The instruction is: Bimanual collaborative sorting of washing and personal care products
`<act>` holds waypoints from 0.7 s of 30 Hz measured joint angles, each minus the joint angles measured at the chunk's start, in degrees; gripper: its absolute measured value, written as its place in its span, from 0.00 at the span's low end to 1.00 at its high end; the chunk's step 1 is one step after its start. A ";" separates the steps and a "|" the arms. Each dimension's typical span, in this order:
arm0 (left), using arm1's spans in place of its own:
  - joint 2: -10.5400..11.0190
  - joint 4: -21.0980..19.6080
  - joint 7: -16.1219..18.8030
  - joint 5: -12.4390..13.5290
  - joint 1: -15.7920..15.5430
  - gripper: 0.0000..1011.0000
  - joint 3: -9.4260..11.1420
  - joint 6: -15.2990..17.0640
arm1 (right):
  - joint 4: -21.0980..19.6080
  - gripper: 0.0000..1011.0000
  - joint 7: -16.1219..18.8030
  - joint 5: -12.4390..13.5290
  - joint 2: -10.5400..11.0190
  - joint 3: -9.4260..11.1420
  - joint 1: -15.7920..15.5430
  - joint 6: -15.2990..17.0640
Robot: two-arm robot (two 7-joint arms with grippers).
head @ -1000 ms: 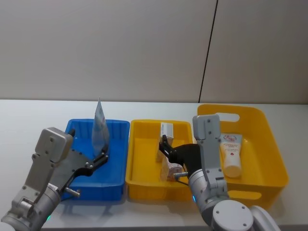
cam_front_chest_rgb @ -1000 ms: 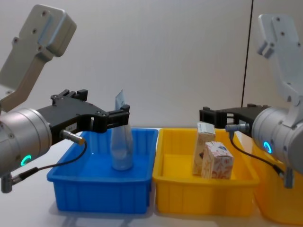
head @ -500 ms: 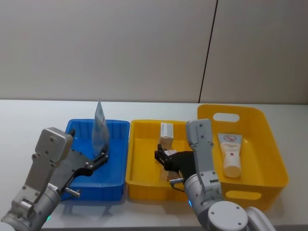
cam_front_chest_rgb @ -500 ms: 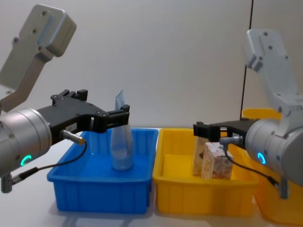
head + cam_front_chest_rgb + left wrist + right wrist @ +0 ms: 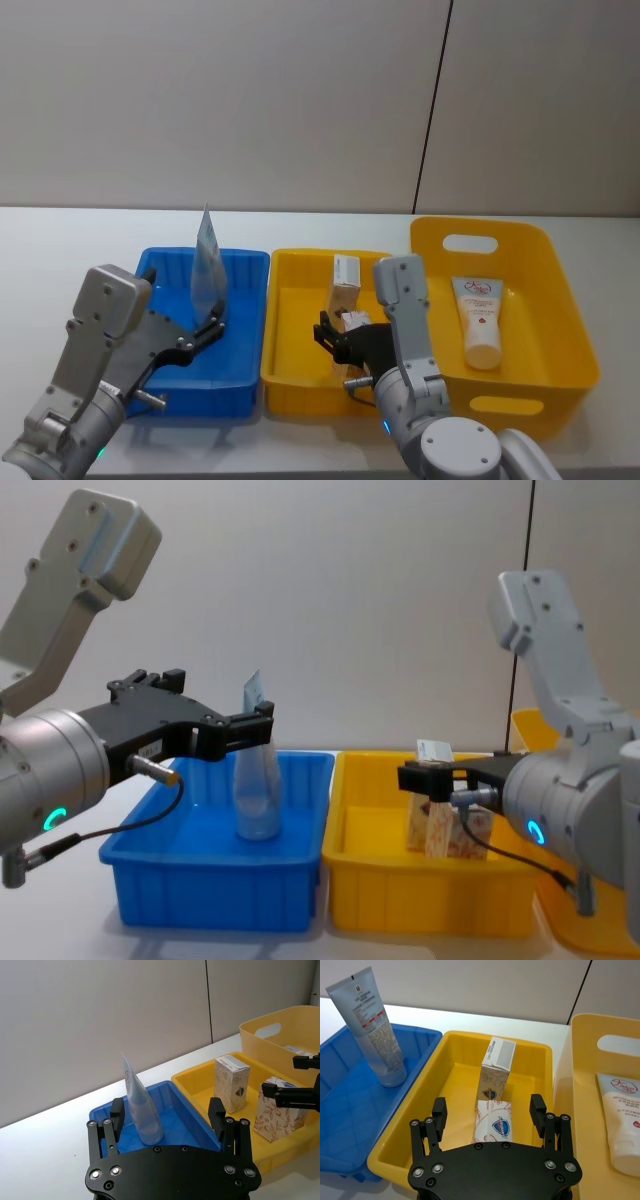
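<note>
A pale translucent tube point(image 5: 207, 262) stands upright in the blue tray point(image 5: 160, 262). My left gripper point(image 5: 166, 1114) hangs open just in front of it, and the tube point(image 5: 140, 1110) is close to one finger without touching. In the middle yellow tray point(image 5: 276, 335) a tall beige carton point(image 5: 496, 1067) stands behind a squat white carton with an orange-red pattern point(image 5: 494, 1121). My right gripper point(image 5: 488, 1107) is open low over that tray, with the squat carton showing between its fingers. A white tube with a red logo point(image 5: 480, 315) lies in the yellow basket point(image 5: 565, 300).
The three containers stand side by side on a white table point(image 5: 60, 250), with the blue tray at the left and the handled basket at the right. A grey wall point(image 5: 300, 100) rises behind them. Bare tabletop lies left of the blue tray.
My right gripper has moved down over the cartons in the middle tray. The left arm and the tube have not moved.
</note>
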 joint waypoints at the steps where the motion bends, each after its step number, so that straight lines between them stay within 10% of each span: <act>1: 0.00 0.00 0.00 0.00 0.00 0.99 0.00 0.00 | 0.19 0.99 -0.05 -0.06 -0.07 0.05 0.02 0.08; 21: 0.00 0.00 0.00 0.00 0.00 0.99 0.00 0.00 | 2.59 0.99 0.18 -1.09 -0.68 0.41 -0.10 2.70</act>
